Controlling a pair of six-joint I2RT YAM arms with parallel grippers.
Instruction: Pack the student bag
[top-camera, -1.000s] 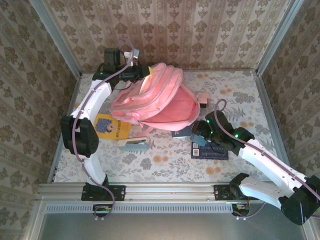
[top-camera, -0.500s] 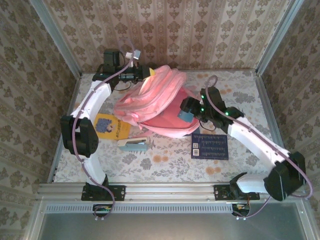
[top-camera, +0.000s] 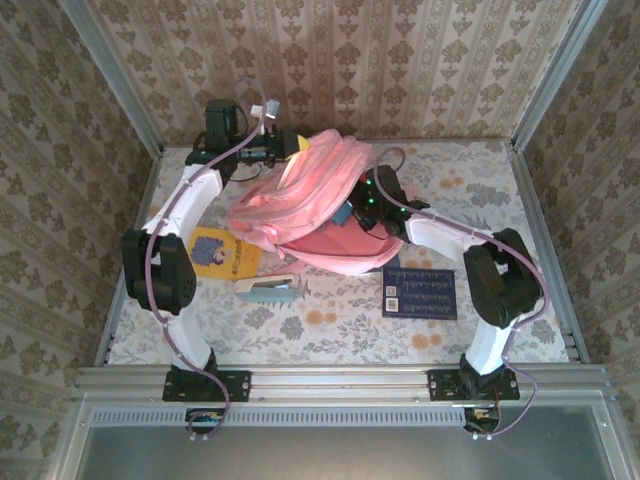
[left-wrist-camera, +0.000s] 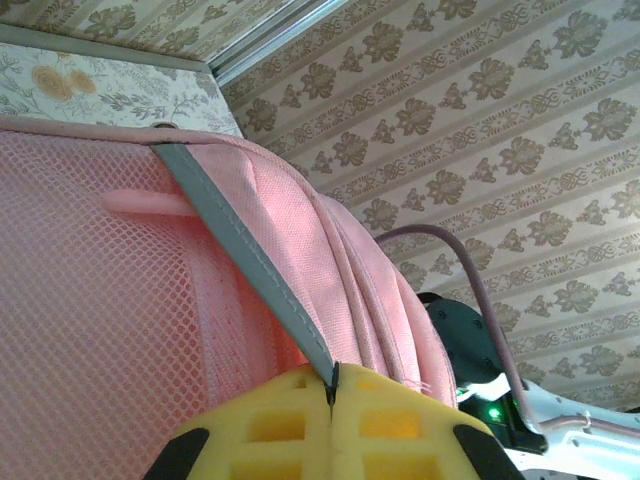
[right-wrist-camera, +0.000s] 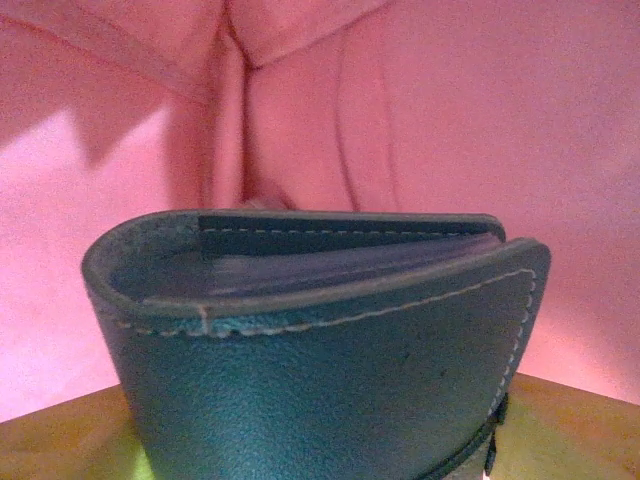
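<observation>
**Top view.** Student bag (top-camera: 300, 200), pink, lay on the desk (top-camera: 330, 325) toward the far wall, its mouth facing right. Left pincer (top-camera: 288, 146) was at its top edge. Right pincer (top-camera: 352, 210) was at the mouth, holding a teal leather case (top-camera: 343, 215). Dark blue book (top-camera: 420, 292) and yellow book (top-camera: 222, 252) lay nearer, on either side.

**Left wrist view.** Left pincer (left-wrist-camera: 331, 390) was pressed together on the bag's (left-wrist-camera: 110, 320) grey strap (left-wrist-camera: 240, 262).

**Right wrist view.** The case (right-wrist-camera: 320, 340) was pinched between yellow pads (right-wrist-camera: 60, 445), with pink bag fabric (right-wrist-camera: 450, 120) just behind.

My right claw (top-camera: 352, 210), fingertips lost to me inside the student bag (top-camera: 300, 190); its teal wallet (right-wrist-camera: 320, 380), bottom cropped.
</observation>
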